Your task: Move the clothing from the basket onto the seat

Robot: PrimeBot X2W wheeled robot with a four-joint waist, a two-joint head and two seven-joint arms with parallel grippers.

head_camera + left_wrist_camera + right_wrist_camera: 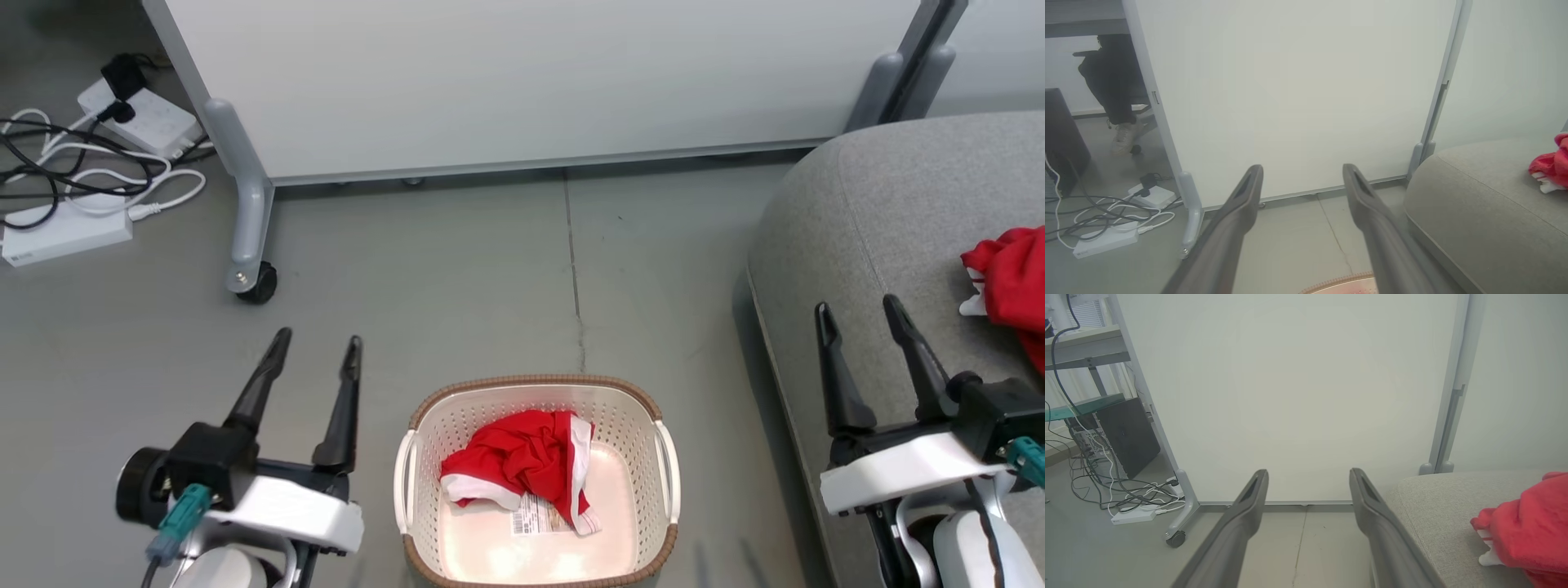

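We judged the job about half done: one red garment (1008,286) already lay on the grey seat (882,204) at the right, while a second red garment (522,465) sat crumpled in the basket (535,381) on the floor between our arms. The left gripper (317,337) and the right gripper (857,305) both stood wide open and empty, the left beside the basket, the right over the seat's edge. Nothing seemed to block the reach into the basket, since the wheeled partition (522,73) and the tangle of cables (90,175) were well apart from it, behind and to the left.
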